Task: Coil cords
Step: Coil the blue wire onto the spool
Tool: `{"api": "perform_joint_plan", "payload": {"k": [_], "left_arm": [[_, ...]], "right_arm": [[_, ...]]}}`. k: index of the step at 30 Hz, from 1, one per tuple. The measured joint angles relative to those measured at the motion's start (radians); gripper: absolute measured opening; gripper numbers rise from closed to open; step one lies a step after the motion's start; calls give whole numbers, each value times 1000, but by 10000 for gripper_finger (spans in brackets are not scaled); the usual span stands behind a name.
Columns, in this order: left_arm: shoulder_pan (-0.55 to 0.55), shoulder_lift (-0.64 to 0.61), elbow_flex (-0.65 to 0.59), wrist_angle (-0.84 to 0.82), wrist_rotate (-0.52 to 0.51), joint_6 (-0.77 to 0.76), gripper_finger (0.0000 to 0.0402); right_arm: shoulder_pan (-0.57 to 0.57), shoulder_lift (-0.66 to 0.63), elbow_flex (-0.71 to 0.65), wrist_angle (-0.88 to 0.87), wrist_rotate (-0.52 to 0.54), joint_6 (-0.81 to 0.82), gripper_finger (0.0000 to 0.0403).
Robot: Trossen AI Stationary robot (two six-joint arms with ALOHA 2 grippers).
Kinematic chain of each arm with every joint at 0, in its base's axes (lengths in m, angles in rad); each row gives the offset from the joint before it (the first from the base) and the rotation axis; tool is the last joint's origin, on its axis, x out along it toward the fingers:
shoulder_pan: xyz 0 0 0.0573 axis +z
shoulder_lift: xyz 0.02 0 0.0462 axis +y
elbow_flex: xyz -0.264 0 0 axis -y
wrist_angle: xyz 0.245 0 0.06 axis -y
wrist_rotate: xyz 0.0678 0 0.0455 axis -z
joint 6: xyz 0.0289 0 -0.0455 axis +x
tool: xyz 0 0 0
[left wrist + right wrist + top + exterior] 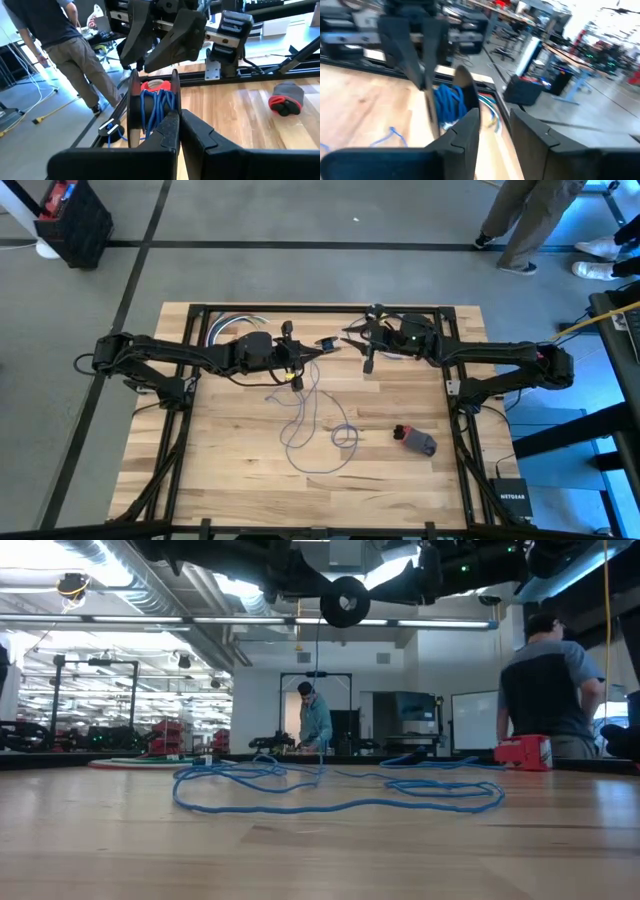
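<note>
The cord [318, 423] lay in loose loops on the bench [230, 470], near its middle, with one strand rising to a spool [152, 107] held in the air between the two arms. Several turns of cord were already wound on the spool's hub, between its two black flanges. In the low view the spool [345, 600] hung high above the bench with the strand dropping straight down to the loops [340, 790].

The left gripper [295, 370] was above the far half of the bench, left of centre. Its fingers [167, 132] were clenched, pinched against the near flange of the spool.

The right gripper [345, 340] was just to the right of the spool, facing the left gripper. Its fingers [470, 125] stood partly apart, released, close beside the spool [451, 102] without grasping it.

A small grey and red object [415, 440] lay on the bench to the right of the loops, apart from them. A bundle of coloured cables [232, 325] lay at the far left edge of the bench, behind the left arm. A black box [512, 498] sat off the bench's near right corner. People [525, 220] stood on the floor beyond the bench's far right corner.
</note>
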Motion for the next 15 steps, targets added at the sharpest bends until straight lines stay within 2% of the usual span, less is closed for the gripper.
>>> {"api": "perform_joint_plan", "payload": {"k": [3,15], "left_arm": [[1,0,0,3,-5,-1,1],[1,0,0,7,-39,26,0]], "right_arm": [[0,1,0,-10,33,0,117],[0,7,0,-18,24,1,117]]}}
